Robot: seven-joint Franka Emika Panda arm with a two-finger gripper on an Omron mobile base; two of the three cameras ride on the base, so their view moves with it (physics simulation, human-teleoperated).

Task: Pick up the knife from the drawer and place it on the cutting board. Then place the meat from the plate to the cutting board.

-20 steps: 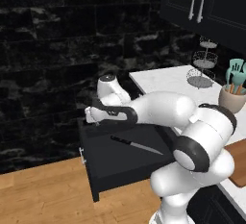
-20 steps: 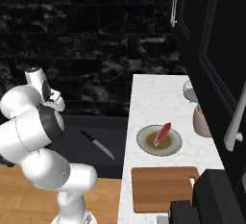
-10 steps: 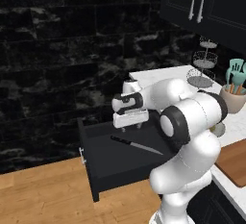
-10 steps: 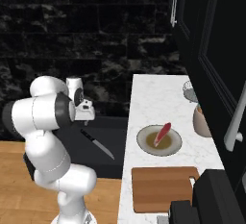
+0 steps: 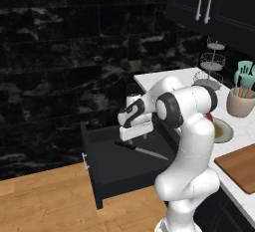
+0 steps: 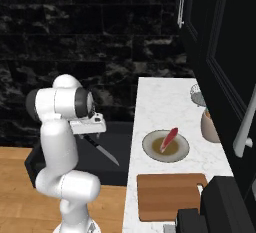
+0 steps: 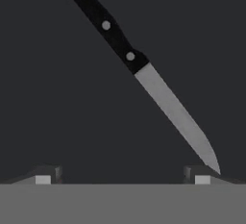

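Below the end effector (image 5: 135,135) lies the open drawer (image 5: 107,164), a wide, shallow black box pulled out from the dark cabinet front over a wooden floor (image 5: 45,203). Its dark bottom spreads out under the hand, and the white arm bends over it from the base.

Off to the arm's right side of the end effector, and well apart from it, runs the white marble tabletop (image 6: 160,104). On it, nearest the robot's base, rests the cutting board (image 6: 171,195), a flat orange-brown wooden rectangle with nothing on it. Just beyond the board sits the plate (image 6: 165,144), round, beige-grey, with a brownish centre. Farther along the tabletop stands a beige cup (image 5: 240,102) holding teal utensils.

Directly beneath the end effector, flat on the drawer bottom, lies the knife (image 7: 139,68). Seen from the hand camera, its black handle with three silver rivets runs toward the top left, and its silver-grey blade slants down to the right, the point ending just beside the right-hand fingertip (image 7: 202,176). The end effector hovers above the knife without touching it.

On the plate, far from the end effector, lies the meat (image 6: 169,139), a thin red-pink strip resting slantwise across the plate, one end reaching out over its far rim.

The two dark fingertips of the end effector stand wide apart, with nothing between them.
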